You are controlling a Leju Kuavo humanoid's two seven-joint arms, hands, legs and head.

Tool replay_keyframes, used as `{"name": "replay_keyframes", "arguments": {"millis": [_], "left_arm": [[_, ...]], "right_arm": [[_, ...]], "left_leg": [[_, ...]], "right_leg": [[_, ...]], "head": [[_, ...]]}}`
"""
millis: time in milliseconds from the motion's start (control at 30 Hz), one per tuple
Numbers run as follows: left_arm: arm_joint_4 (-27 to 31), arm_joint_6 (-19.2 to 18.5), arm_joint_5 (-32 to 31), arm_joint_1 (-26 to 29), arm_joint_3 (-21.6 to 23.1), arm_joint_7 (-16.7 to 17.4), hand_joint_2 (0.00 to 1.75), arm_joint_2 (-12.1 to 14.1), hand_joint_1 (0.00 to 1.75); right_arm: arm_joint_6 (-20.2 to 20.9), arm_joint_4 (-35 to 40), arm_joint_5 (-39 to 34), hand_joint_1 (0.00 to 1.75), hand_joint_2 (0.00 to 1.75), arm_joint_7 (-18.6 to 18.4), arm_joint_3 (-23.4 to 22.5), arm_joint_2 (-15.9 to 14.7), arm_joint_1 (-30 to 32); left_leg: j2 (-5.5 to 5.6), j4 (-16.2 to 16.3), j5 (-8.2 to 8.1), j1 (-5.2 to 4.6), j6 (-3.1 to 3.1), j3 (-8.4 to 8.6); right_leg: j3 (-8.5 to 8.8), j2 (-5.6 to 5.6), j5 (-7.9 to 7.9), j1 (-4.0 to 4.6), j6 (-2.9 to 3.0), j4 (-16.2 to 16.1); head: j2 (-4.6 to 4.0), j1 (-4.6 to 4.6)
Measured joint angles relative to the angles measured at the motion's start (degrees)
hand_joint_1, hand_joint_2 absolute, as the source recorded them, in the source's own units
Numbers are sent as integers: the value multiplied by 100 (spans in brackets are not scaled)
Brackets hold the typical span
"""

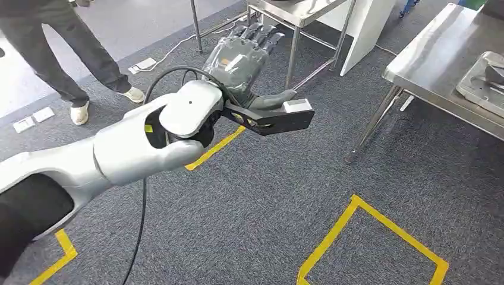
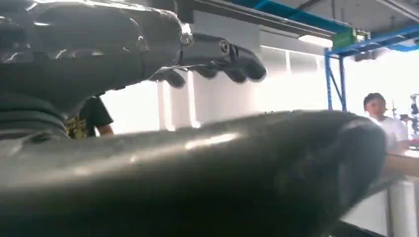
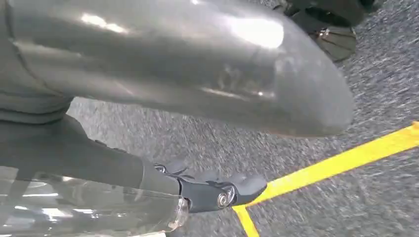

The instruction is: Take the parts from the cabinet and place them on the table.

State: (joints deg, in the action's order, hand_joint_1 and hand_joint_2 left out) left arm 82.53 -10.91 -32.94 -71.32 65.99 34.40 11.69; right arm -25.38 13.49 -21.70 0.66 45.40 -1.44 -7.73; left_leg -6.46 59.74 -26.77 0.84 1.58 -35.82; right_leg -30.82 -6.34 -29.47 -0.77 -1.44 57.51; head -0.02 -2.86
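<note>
Now, left hand (image 1: pixel 243 56): raised out in front of the robot over the grey carpet, fingers stretched forward and apart, thumb out to the side, nothing in it
Left hand up close (image 2: pixel 148 59): dark fingertips curled a little at the ends, thick grey thumb across the frame, no part between them
Right hand (image 3: pixel 197 148): hanging low above the carpet and a strip of yellow tape (image 3: pixel 341 163), fingers loose and spread from the thumb, grasping nothing
Table (image 1: pixel 437 65): steel, off to the robot's right, well apart from the raised hand
Part (image 1: pixel 484 80): a grey moulded piece lying on that table by its near edge; I cannot make out its details
Second steel table (image 1: pixel 297 12): beyond the fingertips
Person (image 1: pixel 65 53): standing on the left, dark trousers, pale shoes
</note>
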Motion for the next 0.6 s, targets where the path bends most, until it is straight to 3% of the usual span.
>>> {"name": "replay_keyframes", "arguments": {"millis": [33, 100, 133, 167, 200, 233, 267, 300, 333, 367, 400, 433, 467, 500, 600], "left_arm": [[20, -4, -4, 5, -4, 4, 0, 26, 0], [68, -26, -26, 3, -9, 17, 0, 55, 0], [114, -44, -33, 8, -17, 20, 0, 59, 0], [149, -57, -39, 8, -24, 20, 0, 70, 0], [185, -59, -44, 9, -22, 20, 0, 57, 0], [214, -59, -46, 19, -13, 20, 0, 48, 0], [229, -59, -46, 48, -6, 20, 0, 48, 0], [242, -70, -46, 86, 4, 20, 0, 52, 0], [244, -76, -46, 118, 9, 22, 0, 57, 0], [247, -74, -48, 133, 9, 22, 0, 57, 0], [253, -74, -48, 130, 4, 20, 0, 57, 0], [273, -74, -50, 128, -7, 22, 0, 57, 0], [290, -74, -57, 130, -9, 22, 0, 61, 0], [291, -74, -57, 132, -2, 22, 0, 61, 0], [306, -74, -61, 148, -13, 22, 0, 79, 0]], "right_arm": [[-7, 0, -4, 0, 0, 7, 0, 2, -15], [-11, 2, -7, 0, 0, 20, 0, 4, -12], [-11, 4, -7, 0, 0, 24, 0, 13, -12], [-15, 4, -7, 0, 0, 26, 0, 7, -3], [-15, 4, -9, 0, 0, 26, 0, 9, 28], [-15, 4, -9, 0, 0, 26, 0, 11, 53], [-15, 4, -9, 0, 0, 26, 0, 13, 71], [-13, 2, -11, 0, 0, 26, 2, 15, 84], [-9, 0, -13, 0, 0, 26, 0, 13, 87], [-9, 0, -15, 0, 0, 26, 0, 13, 79], [-9, 0, -15, 0, 0, 26, 0, 11, 69], [-9, 0, -15, 0, 0, 26, 0, 9, 62], [-9, -6, -15, 0, 0, 26, 0, -35, 57], [-9, -7, -24, 0, 0, 26, 0, -37, 64], [-9, -11, -30, 0, 0, 33, 0, -28, 47]], "left_leg": [[34, 3, -3, -6, -66, -21], [208, -3, 32, -16, -144, -53], [297, -17, 54, 9, -184, -57], [373, -16, 67, 7, -209, -75], [458, -16, 83, 2, -238, -93], [557, -16, 96, -11, -261, -112], [658, -15, 108, -31, -281, -125], [764, -14, 119, -51, -297, -129], [862, -14, 126, -72, -307, -129], [955, -14, 135, -93, -315, -127], [1055, -14, 148, -112, -316, -123], [1138, -16, 160, -126, -316, -118], [1200, -16, 174, -107, -309, -132], [1296, -12, 194, -102, -278, -161], [1502, -52, 281, -44, -157, -220]], "right_leg": [[26, -59, 10, -2, -20, -14], [43, -188, 8, -28, -75, -48], [26, -45, -66, -56, -131, -15], [-38, 224, -259, -64, -130, 181], [-211, 427, -529, -55, -119, 596], [-438, 545, -785, -47, -108, 1123], [-650, 590, -939, -34, -89, 1572], [-759, 604, -943, -20, -58, 1787], [-747, 614, -828, -5, -13, 1724], [-645, 638, -611, 15, 38, 1451], [-447, 698, -324, 42, 107, 980], [-219, 837, -55, 74, 182, 450], [-91, 1157, -45, 77, 287, 166], [-71, 1165, -18, 71, 299, 76], [-39, 982, 12, 125, 313, 1]], "head": [[0, 66], [0, 81], [0, 114], [0, 151], [0, 192], [0, 225], [0, 267], [0, 291], [0, 293], [0, 304], [0, 308], [0, 315], [0, 291], [0, 253], [0, 308]]}}
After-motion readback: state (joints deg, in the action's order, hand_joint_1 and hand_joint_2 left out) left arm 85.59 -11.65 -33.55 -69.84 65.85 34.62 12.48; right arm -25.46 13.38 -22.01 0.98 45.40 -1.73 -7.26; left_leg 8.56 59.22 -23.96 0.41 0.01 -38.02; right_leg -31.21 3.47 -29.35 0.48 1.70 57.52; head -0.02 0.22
